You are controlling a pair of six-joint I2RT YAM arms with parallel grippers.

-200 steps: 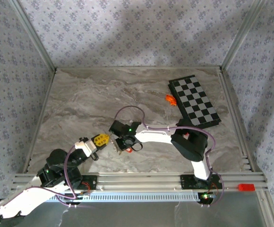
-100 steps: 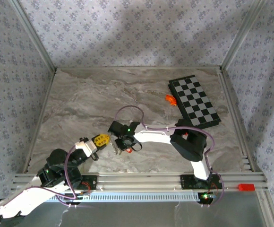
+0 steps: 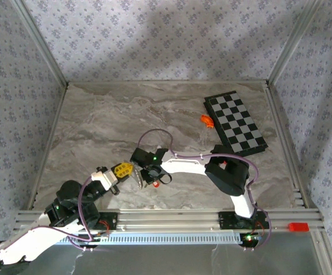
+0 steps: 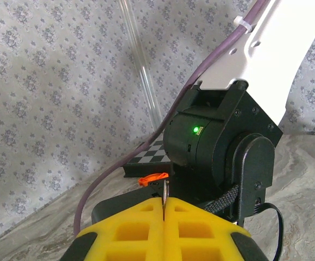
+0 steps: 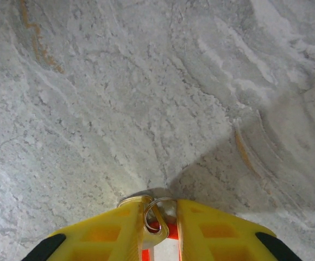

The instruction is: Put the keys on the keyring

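**Top external view.** We locate the left gripper (image 3: 122, 169) at lower centre-left of the frame, its yellow fingers pointing right. The right gripper (image 3: 146, 181) sits just beside it, at the end of an arm that reaches in from the lower right. Both are above the grey marble table (image 3: 97, 126). A checkerboard (image 3: 234, 123) lies at the upper right, with an orange curved piece (image 3: 206, 120) just beside its left edge. A red block (image 3: 295, 227) rests on the rail at the lower right.

**Left wrist view.** We see the yellow fingers (image 4: 201, 234) at the bottom of the frame pressed together, pinching a thin metal piece (image 4: 163, 197). It stands upright and is seen edge-on, so we cannot tell whether it is a key or a ring. The black wrist housing (image 4: 217, 157) of the right arm stands close behind it at centre right.

**Right wrist view.** We see the yellow fingers (image 5: 108, 234) at the bottom edge, angled down at the marble. They are part open around the keys (image 5: 160, 239), whose red head shows low in the gap. The keyring (image 5: 158, 207), a thin wire loop, sits at the top of that gap, touching the key metal.
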